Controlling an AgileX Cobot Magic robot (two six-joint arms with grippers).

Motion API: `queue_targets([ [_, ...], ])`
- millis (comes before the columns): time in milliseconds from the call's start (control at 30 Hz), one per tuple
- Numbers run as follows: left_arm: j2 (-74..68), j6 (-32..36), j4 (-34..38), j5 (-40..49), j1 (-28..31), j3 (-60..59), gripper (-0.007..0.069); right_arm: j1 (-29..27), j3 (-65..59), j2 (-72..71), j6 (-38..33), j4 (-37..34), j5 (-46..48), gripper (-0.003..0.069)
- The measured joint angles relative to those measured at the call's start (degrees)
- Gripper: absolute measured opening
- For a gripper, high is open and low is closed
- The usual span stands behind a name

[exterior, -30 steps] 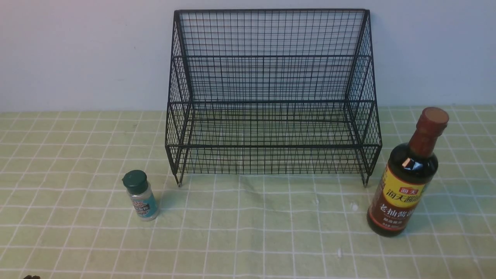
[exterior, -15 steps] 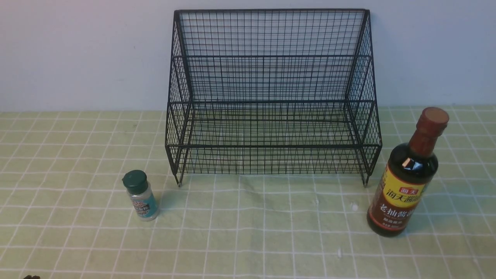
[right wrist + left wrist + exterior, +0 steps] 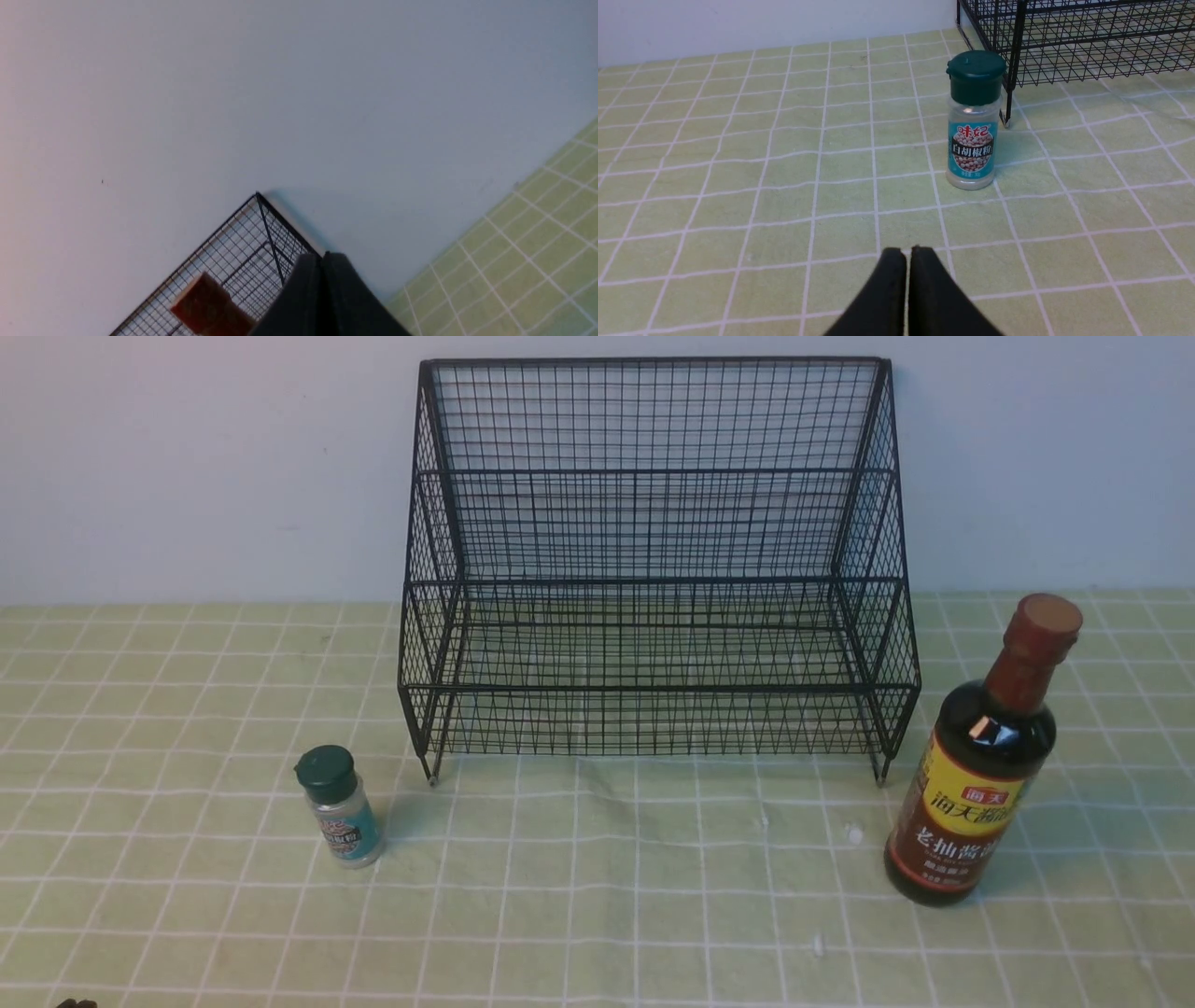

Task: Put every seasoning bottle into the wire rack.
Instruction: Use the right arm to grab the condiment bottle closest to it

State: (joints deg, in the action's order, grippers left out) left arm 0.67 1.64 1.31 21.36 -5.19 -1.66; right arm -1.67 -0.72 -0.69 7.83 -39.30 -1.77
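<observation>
1. Standing on the table (image 3: 597,933) outside the wire rack (image 3: 653,523): shaker (image 3: 338,805) front-left, soy-sauce bottle (image 3: 980,756) right.
2. Left claw (image 3: 908,254) and right claw (image 3: 322,259) are showing jaws pressed together, empty.
3. Unopened jaws are clear of the tall bottle.

wire rack (image 3: 653,689): black metal wire | soy-sauce bottle (image 3: 976,784), right of rack: glossy dark | shaker (image 3: 343,812), left of rack: clear plastic | tablecloth (image 3: 597,915): matt cloth

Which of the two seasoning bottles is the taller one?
The dark soy-sauce bottle with the brown-red cap, right of the wire rack; the small shaker with the green cap is much shorter.
</observation>
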Motion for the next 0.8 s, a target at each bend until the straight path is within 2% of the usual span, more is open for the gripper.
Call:
queue_targets([
  [200,0.0,0.0,0.0,0.0,0.0,0.0,-0.0006,0.0,18.12,6.9,-3.73,4.43,13.22,-0.0015],
  [300,0.0,0.0,0.0,0.0,0.0,0.0,-0.0006,0.0,31.68,17.27,-8.83,8.88,27.75,-0.0015],
  [333,0.0,0.0,0.0,0.0,0.0,0.0,-0.0006,0.0,33.4,18.01,-9.54,9.1,28.73,-0.0015],
  [367,0.0,0.0,0.0,0.0,0.0,0.0,-0.0006,0.0,40.35,24.97,-12.31,10.71,37.58,-0.0015],
  [533,0.0,0.0,0.0,0.0,0.0,0.0,-0.0006,0.0,60.8,44.55,-17.08,12.19,57.06,-0.0015],
  [700,0.0,0.0,0.0,0.0,0.0,0.0,-0.0006,0.0,76.59,60.66,-18.73,13.18,69.06,0.0009],
  [800,0.0,0.0,0.0,0.0,0.0,0.0,-0.0006,0.0,81.45,66.42,-19.9,13.47,72.43,0.0046],
])
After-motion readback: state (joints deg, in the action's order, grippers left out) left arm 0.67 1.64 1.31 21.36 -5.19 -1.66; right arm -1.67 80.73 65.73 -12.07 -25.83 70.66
